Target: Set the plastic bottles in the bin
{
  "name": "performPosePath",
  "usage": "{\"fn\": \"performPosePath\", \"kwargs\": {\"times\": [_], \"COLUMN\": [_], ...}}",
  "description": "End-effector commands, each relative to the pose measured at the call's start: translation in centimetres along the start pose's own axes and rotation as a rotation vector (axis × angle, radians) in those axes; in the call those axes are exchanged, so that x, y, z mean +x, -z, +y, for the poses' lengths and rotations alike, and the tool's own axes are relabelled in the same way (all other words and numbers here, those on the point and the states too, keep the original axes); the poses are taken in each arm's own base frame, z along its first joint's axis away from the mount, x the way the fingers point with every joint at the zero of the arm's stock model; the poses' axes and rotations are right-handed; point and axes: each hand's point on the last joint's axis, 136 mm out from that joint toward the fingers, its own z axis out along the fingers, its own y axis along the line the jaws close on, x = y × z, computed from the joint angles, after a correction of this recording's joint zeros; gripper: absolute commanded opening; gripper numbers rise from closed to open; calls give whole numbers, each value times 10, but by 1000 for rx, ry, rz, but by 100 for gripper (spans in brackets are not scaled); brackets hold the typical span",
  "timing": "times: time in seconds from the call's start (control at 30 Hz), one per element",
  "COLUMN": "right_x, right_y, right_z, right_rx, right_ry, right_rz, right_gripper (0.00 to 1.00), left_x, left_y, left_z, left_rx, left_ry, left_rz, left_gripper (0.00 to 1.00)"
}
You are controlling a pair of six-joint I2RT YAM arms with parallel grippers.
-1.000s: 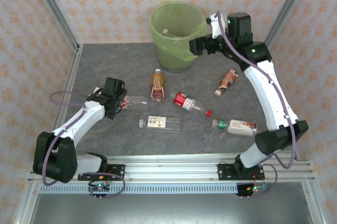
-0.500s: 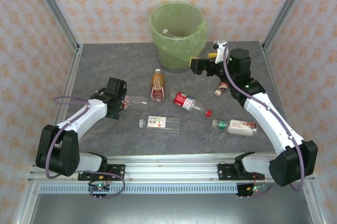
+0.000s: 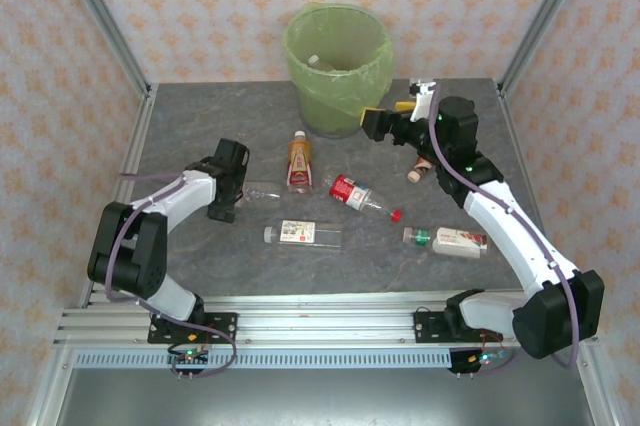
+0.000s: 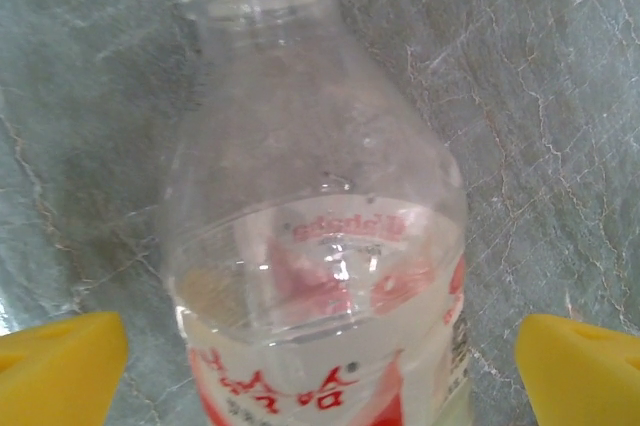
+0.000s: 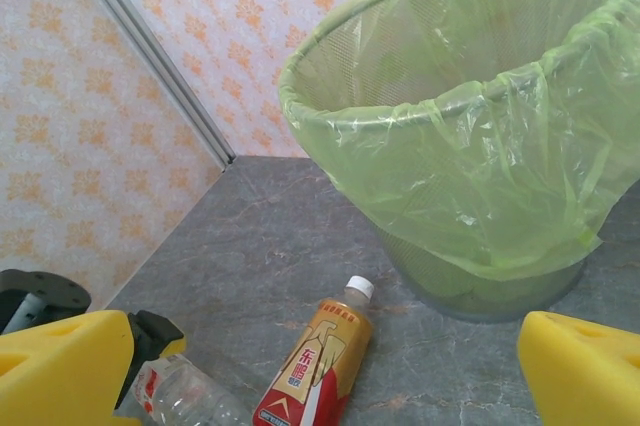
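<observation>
The left gripper point(image 3: 228, 186) stood wide open, its yellow pads point(image 4: 60, 366) on either side of a clear bottle point(image 4: 315, 196) lying on the table point(image 3: 200, 126), without touching it. To the right lay a white-label bottle point(image 3: 302, 234), an orange bottle point(image 3: 298, 163) near the bin point(image 3: 330, 106) at the far edge, and a red bottle point(image 3: 352, 193). The right gripper point(image 3: 375, 123), open and empty, hovered just beside the bin. A brown bottle point(image 3: 420, 166) and a green-capped bottle point(image 3: 452, 240) lay farther right.
</observation>
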Motion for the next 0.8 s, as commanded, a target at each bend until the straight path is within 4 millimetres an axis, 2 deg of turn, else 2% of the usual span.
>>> {"fn": "performPosePath", "kwargs": {"times": [0.0,0.13,0.3,0.47,0.67,0.77], "right_x": [-17,-16,-13,-12,-4,2], "right_y": [4,4,4,5,6,6], "right_z": [10,11,8,9,5,3], "right_rx": [-37,-41,-27,-26,-8,1], "right_ry": [5,7,21,23,28,30], "right_rz": [-62,-57,-43,-36,-8,15], "right_gripper": [99,99,99,99,99,99], "left_x": [-5,-4,9,23,17,10], "left_y": [1,-9,-28,-43,-42,-37], "left_z": [4,2,-2,-10,-13,-19], "left_rx": [-75,-84,-84,-79,-68,-44], "left_ry": [-9,-24,-61,-133,-222,-283], "left_rz": [-38,-44,8,68,33,-2], "left_gripper": [99,96,93,84,72,69]}}
